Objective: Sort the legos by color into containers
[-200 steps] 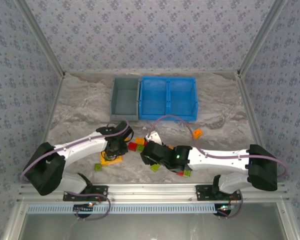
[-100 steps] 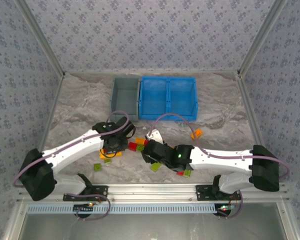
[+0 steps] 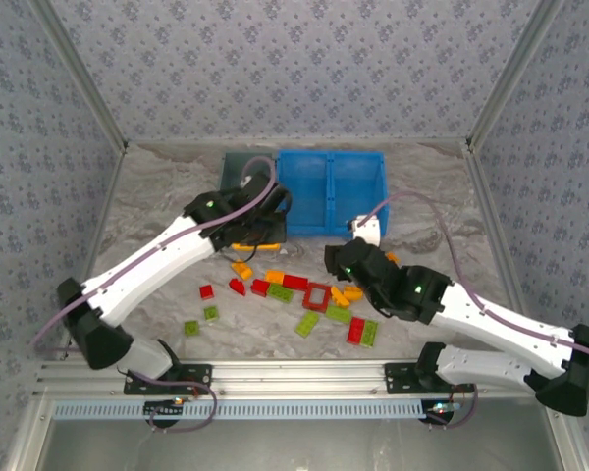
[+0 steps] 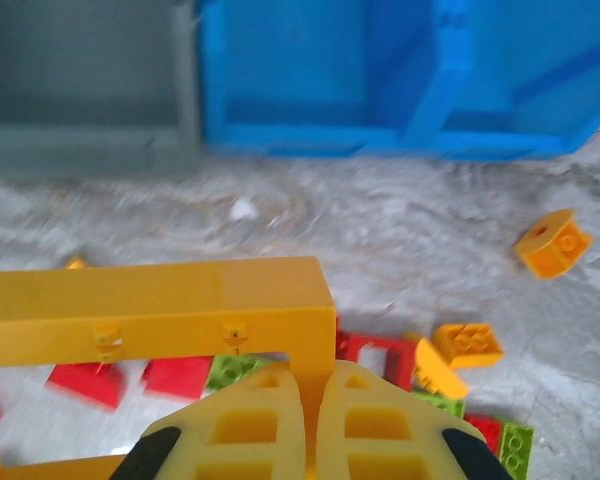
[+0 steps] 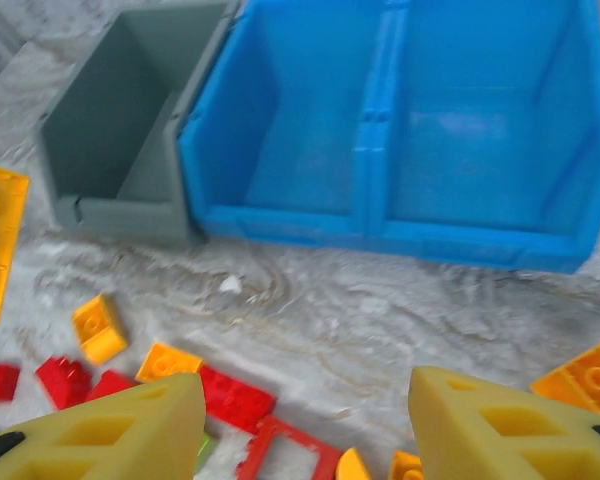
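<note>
My left gripper (image 3: 259,235) is shut on one side of an orange-yellow hollow frame (image 3: 252,245) and holds it in the air just in front of the grey bin (image 3: 238,163). In the left wrist view the frame (image 4: 160,310) sits pinched between the two fingers (image 4: 250,430). The blue two-compartment tray (image 3: 334,191) stands right of the bin. My right gripper (image 5: 305,430) is open with nothing in it, above the pile's far edge near a red frame (image 5: 290,455). Red, orange and green legos (image 3: 294,283) lie scattered mid-table.
A lone orange brick (image 4: 552,242) lies apart to the right, toward the tray (image 4: 380,80). Green bricks (image 3: 191,328) and a red one (image 3: 206,290) sit at the near left. Both the bin (image 5: 120,130) and the tray (image 5: 400,130) look empty inside.
My left arm has lifted the orange-yellow frame off the pile and carried it back toward the grey bin. The right arm has swung back and right, uncovering the bricks.
</note>
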Robot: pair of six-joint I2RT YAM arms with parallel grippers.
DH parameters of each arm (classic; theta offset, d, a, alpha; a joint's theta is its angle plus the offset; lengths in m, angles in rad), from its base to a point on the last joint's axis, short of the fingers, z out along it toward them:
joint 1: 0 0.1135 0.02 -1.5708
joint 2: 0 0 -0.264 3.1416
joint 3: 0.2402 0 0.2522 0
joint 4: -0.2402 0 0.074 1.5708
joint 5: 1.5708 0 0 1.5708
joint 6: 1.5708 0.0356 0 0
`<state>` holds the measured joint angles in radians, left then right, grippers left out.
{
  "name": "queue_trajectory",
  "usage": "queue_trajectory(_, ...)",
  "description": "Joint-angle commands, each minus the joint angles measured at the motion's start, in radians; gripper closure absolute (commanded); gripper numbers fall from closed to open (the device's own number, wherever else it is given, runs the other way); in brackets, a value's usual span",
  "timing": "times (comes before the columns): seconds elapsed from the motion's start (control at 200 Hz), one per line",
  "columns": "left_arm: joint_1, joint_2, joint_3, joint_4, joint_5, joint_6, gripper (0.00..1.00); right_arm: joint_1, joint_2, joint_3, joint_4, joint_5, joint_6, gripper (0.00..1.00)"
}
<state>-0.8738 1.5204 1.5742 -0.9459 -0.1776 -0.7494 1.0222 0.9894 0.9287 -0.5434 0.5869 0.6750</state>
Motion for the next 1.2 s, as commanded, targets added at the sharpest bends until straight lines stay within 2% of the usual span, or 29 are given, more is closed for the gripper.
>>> queue_trajectory(0.0, -0.009, 0.134, 0.136, 0.08, 0.036, 0.127, 1.0, -0.066, -0.03, -0.002, -0.033, -0.034, 0.027, 0.41)
queue_trajectory(0.27, 0.019, 0.463, 0.487, 0.084, -0.038, 0.263, 1.0, -0.167, -0.046, -0.015, 0.044, -0.115, 0.022, 0.41)
queue_trajectory(0.445, 0.088, 0.637, 0.671, 0.097, 0.026, 0.297, 1.0, -0.207, -0.039, -0.009, 0.058, -0.138, 0.008, 0.41)
queue_trajectory(0.615, 0.143, 0.785, 0.87, 0.038, 0.013, 0.302, 1.0, -0.249, -0.029, -0.018, 0.074, -0.179, -0.003, 0.41)
queue_trajectory(0.795, 0.189, 0.855, 0.901, 0.08, 0.076, 0.282, 1.0, -0.272, 0.021, -0.007, 0.122, -0.195, -0.037, 0.39)
queue_trajectory(0.984, 0.211, 0.91, 0.916, 0.105, 0.074, 0.26, 1.0, -0.254, 0.109, 0.019, 0.288, -0.22, -0.211, 0.39)
queue_trajectory(1.194, 0.217, 0.95, 0.918, 0.144, 0.089, 0.223, 1.0, -0.251, 0.198, 0.09, 0.287, -0.22, -0.227, 0.39)
